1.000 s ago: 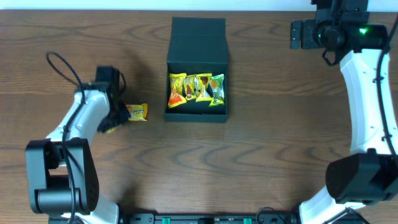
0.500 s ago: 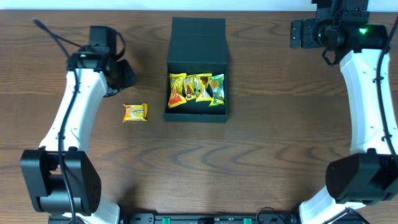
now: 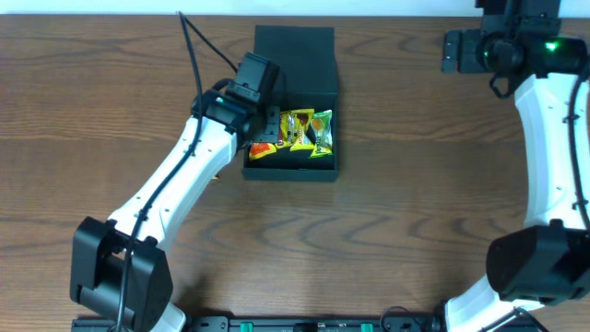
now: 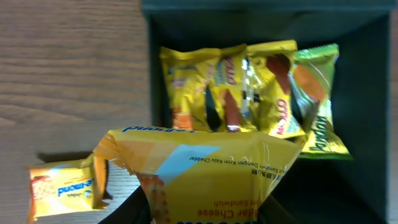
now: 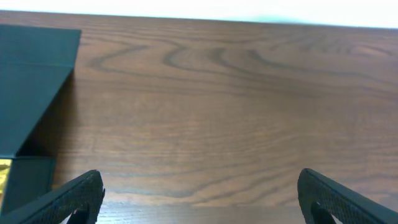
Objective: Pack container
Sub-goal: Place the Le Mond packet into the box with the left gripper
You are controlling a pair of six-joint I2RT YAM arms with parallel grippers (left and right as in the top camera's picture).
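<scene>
The dark teal container (image 3: 291, 171) stands open at the table's middle back, its lid (image 3: 293, 57) folded back. Several yellow snack packets (image 3: 297, 128) and a green one (image 3: 323, 135) lie inside; they also show in the left wrist view (image 4: 242, 87). My left gripper (image 3: 262, 131) hovers over the container's left side, shut on a yellow cheddar sandwich packet (image 4: 211, 174). A small yellow packet (image 4: 62, 190) lies on the table left of the container. My right gripper (image 3: 450, 51) is open and empty at the far right back.
The container's wall (image 4: 373, 124) fills the right of the left wrist view. The right wrist view shows the lid's edge (image 5: 31, 74) at left and bare wood between the open fingers (image 5: 199, 193).
My left arm has swung from the table's left side to above the container's left part, carrying a yellow packet. The small packet stays on the table. The right arm has hardly moved.
</scene>
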